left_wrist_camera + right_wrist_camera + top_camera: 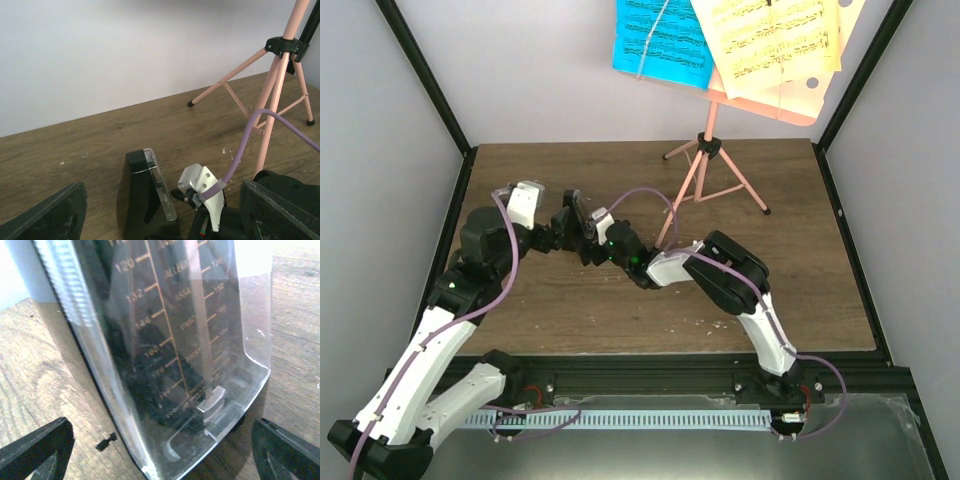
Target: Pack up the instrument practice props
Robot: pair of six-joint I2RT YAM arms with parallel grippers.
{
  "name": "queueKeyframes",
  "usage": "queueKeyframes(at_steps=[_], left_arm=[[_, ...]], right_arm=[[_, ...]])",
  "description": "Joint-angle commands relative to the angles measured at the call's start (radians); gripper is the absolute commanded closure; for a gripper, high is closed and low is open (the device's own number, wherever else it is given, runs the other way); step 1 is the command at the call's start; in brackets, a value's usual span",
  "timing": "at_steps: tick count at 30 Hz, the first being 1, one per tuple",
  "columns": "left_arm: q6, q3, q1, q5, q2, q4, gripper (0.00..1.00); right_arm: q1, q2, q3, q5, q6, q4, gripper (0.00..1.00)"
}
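Black metronome (165, 340) is standing on the wood surface (30, 365), left of centre. Your right gripper (160, 450) is gaping around its base; your left gripper (162, 215) is gaping too, empty. Be centring the jaws low before closing.

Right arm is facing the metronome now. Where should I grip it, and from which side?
Grip the metronome low, near its base, across the two side faces. Come straight in from the clear-cover front, where the open right gripper straddles it. It stands upright and tapers upward, so fingers placed higher would likely slide off.
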Motion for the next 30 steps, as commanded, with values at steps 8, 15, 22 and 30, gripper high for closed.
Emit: queueKeyframes(at_steps=[8,15,22,30], left_arm=[[-0.015,-0.028,0.006,-0.042,-0.045,0.018,0.15],[-0.015,-0.044,0.007,-0.057,-0.064,0.023,0.11],[-0.012,-0.031,0.007,-0.069,-0.007,0.003,0.08],[-0.011,-0.035,0.008,-0.047,0.011,0.007,0.05]], right_arm=[[-0.008,-0.325,-0.306,-0.275,0.005,0.097,0.0],[-0.087,-0.598,-0.491,-0.296,0.25,-0.059,0.0],[-0.256,-0.737,-0.51,-0.153,0.332,-0.285,0.0],[-0.471,-0.826,-0.487,-0.233,0.364,-0.473,0.0]])
